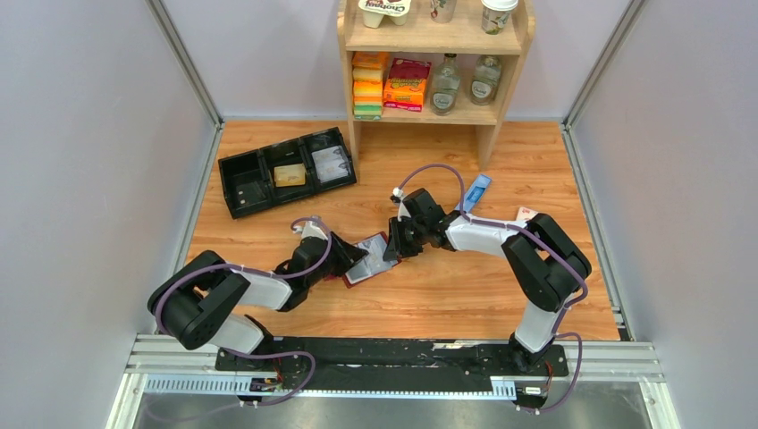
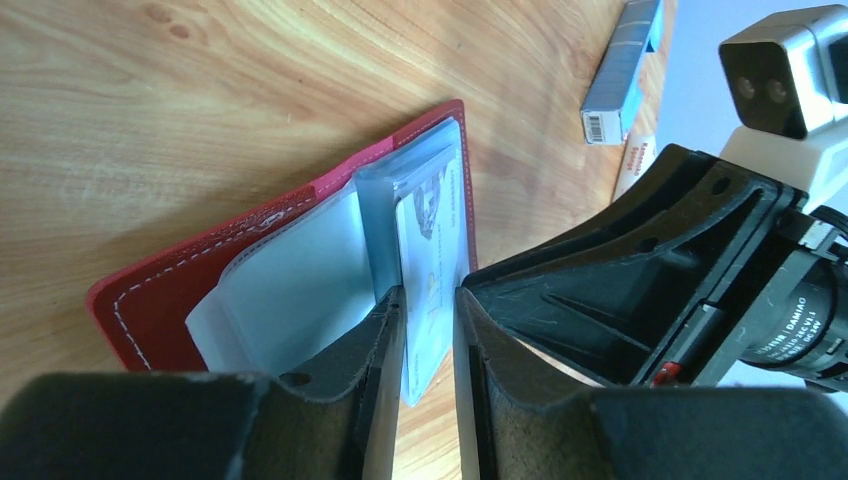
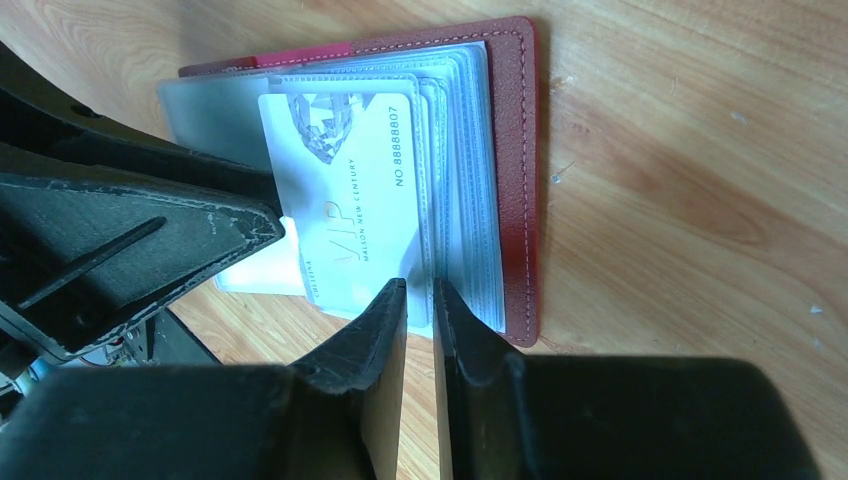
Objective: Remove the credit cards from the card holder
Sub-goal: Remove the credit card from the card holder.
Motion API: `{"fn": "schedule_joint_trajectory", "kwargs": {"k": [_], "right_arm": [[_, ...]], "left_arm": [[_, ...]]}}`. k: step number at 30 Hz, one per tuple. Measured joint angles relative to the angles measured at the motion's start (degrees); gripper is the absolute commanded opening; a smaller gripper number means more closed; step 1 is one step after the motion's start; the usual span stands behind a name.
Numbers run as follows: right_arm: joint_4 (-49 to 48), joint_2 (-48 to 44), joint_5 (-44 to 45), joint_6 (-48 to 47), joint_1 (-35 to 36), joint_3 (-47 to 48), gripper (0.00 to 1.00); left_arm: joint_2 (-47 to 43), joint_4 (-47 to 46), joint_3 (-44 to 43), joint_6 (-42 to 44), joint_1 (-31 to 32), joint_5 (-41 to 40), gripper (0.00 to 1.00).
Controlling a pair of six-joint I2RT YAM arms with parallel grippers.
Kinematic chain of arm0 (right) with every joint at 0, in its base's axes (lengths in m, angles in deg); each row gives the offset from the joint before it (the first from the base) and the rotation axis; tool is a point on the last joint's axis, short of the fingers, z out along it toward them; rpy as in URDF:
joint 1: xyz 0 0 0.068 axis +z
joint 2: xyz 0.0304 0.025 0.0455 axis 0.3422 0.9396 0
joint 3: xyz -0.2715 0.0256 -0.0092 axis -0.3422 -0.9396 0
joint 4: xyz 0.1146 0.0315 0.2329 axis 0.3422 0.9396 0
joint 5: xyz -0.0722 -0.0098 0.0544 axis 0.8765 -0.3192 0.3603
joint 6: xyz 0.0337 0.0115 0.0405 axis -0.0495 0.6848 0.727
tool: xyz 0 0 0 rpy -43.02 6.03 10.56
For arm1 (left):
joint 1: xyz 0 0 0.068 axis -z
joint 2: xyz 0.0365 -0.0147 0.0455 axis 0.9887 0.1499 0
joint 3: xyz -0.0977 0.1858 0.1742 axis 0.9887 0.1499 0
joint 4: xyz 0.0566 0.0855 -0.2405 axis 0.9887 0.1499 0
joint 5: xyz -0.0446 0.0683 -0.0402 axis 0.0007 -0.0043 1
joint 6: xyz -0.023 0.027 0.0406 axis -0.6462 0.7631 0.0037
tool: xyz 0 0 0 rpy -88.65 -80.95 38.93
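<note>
The maroon card holder (image 1: 368, 262) lies open on the wooden table between both arms, with its pale clear sleeves fanned up. Its red cover shows in the left wrist view (image 2: 150, 300) and the right wrist view (image 3: 515, 150). A pale credit card (image 3: 350, 200) marked VIP sticks partly out of a sleeve. My left gripper (image 1: 355, 256) (image 2: 428, 300) is closing on that card's edge (image 2: 430, 250). My right gripper (image 1: 392, 252) (image 3: 418, 288) is slightly open at the edge of the sleeves. Other cards are hidden in the sleeves.
A black compartment tray (image 1: 234, 183) with a tan block (image 1: 289, 175) sits at the back left. A wooden shelf (image 1: 429, 116) with packets and bottles stands behind. A long blue box (image 1: 476, 192) and a small pink-white box (image 1: 526, 213) lie to the right.
</note>
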Motion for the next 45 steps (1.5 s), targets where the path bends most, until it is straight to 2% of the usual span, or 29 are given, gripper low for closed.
{"fn": "schedule_joint_trajectory", "kwargs": {"k": [8, 20, 24, 29, 35, 43, 45], "right_arm": [[-0.04, 0.00, -0.02, 0.20, -0.04, 0.00, 0.18], [-0.20, 0.59, -0.63, 0.83, -0.44, 0.00, 0.18], [-0.20, 0.85, -0.94, 1.05, -0.76, 0.00, 0.17], [-0.13, 0.94, -0.81, 1.11, -0.76, 0.00, 0.10], [-0.22, 1.62, -1.05, 2.60, -1.11, 0.20, 0.00], [-0.15, 1.97, -1.20, 3.63, -1.27, 0.68, 0.00], [-0.04, 1.97, -1.22, 3.63, -1.29, 0.74, 0.05]], "left_arm": [[0.02, -3.80, 0.57, 0.07, -0.13, 0.00, 0.21], [7.85, -12.13, 0.90, -0.02, -0.63, 1.07, 0.20], [10.80, -15.78, 0.92, -0.22, -0.94, 1.25, 0.14], [11.50, -19.37, 2.86, -1.05, -1.03, 1.27, 0.06], [10.78, -20.96, 5.38, -2.54, -1.07, 1.49, 0.06], [8.74, -21.46, 8.04, -3.91, -1.51, 1.84, 0.06], [8.11, -21.35, 8.59, -3.98, -1.60, 1.84, 0.05]]}}
